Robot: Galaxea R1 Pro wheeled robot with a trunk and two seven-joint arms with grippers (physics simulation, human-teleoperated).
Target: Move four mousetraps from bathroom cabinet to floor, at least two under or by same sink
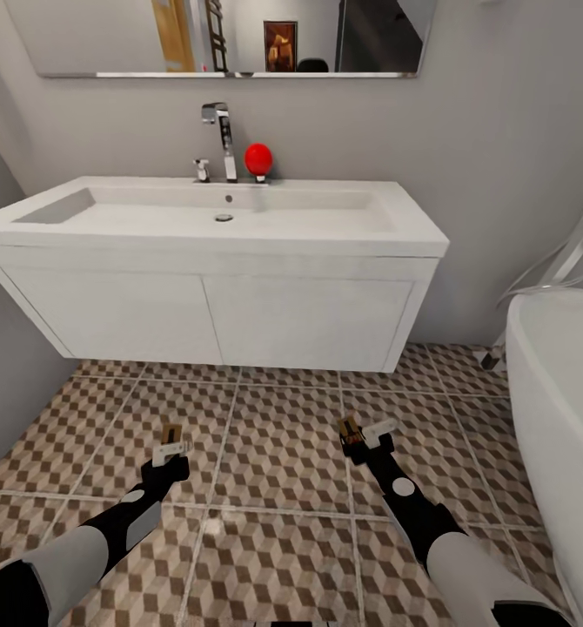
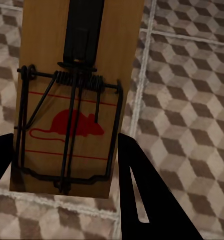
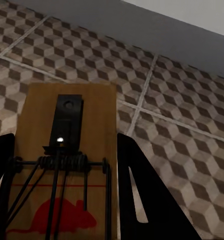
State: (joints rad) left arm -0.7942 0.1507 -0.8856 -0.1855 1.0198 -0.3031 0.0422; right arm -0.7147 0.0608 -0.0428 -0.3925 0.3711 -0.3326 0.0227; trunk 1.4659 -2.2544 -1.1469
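1. Your left gripper [image 1: 171, 440] was clamped on a mousetrap [image 2: 71, 100], over the bathroom floor [image 1: 283, 453].
2. Your right gripper [image 1: 361, 433] gripped a second mousetrap [image 3: 66, 165], before the bathroom sink [image 1: 213, 218].

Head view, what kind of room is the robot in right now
A bathroom, most likely: a white wall-hung sink with a chrome faucet under a mirror, a white bathtub to the right, and cube-patterned floor tiles.
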